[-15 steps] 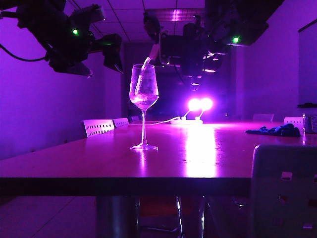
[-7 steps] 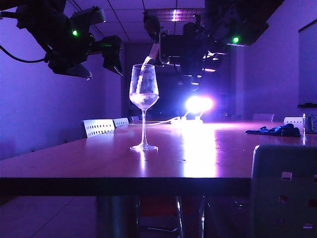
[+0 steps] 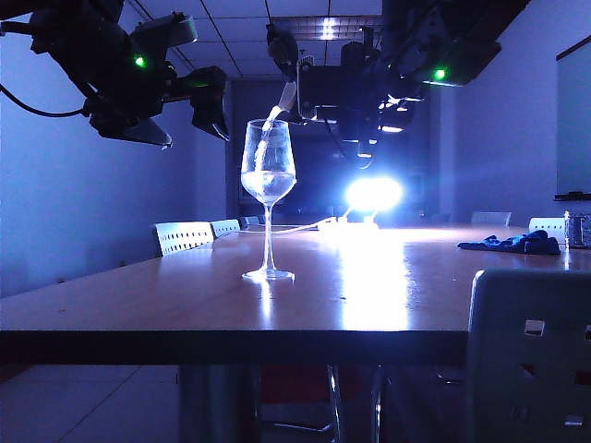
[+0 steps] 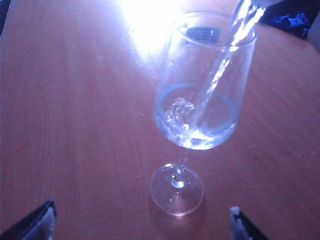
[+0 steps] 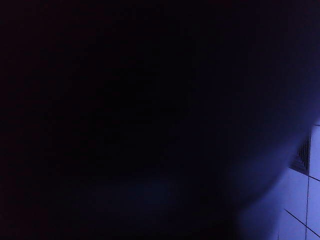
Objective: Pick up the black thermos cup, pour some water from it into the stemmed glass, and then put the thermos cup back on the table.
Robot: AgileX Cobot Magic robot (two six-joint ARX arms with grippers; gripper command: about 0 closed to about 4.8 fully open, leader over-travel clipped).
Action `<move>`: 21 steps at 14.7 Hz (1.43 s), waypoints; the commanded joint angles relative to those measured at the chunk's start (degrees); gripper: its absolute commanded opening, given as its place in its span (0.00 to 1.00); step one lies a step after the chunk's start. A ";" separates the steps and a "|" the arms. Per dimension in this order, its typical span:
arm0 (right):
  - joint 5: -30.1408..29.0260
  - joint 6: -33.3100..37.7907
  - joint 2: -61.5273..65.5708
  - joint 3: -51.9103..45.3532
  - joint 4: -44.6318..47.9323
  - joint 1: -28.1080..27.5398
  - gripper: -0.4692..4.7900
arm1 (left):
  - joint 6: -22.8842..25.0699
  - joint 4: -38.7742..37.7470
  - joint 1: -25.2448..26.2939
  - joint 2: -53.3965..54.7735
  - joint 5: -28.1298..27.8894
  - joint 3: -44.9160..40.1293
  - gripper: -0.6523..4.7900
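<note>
The stemmed glass [image 3: 268, 171] stands upright on the table [image 3: 397, 286], partly filled with water. Above its rim the black thermos cup [image 3: 316, 90] lies tipped almost level, and a thin stream of water [image 3: 267, 129] runs from its spout into the bowl. My right gripper [image 3: 346, 89] is shut on the cup's body, which fills the right wrist view as a dark mass [image 5: 125, 110]. My left gripper [image 3: 211, 106] hangs open, high beside the glass and apart from it. In the left wrist view its gripper [image 4: 140, 227] is wide open, with the glass [image 4: 202, 100] and the stream [image 4: 225, 60] ahead.
A bright lamp [image 3: 372, 195] glares at the table's far end, with a cable leading to it. A blue cloth [image 3: 512, 244] and a small container [image 3: 579, 229] lie at the right. White chairs [image 3: 185, 236] line the left side; a chair back [image 3: 531, 351] stands front right.
The room light has gone from magenta to bluish white. Water keeps running into the glass. Neither arm has visibly moved.
</note>
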 commanded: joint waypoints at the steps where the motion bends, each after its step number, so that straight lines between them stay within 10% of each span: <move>1: -0.11 -0.15 -1.11 0.98 5.31 0.11 0.24 | -0.20 0.31 -0.09 -0.20 0.39 0.24 1.00; 5: -0.09 2.45 -1.11 0.98 5.31 0.11 0.24 | -0.20 0.31 -0.09 -0.20 0.37 0.24 1.00; 13: 4.00 38.84 -1.20 0.98 5.60 0.11 0.24 | -0.20 0.28 -0.09 -0.20 0.37 0.24 1.00; 21: 33.64 68.28 -2.86 0.96 6.10 0.96 0.24 | -0.20 0.28 -0.09 -2.10 0.17 0.26 1.00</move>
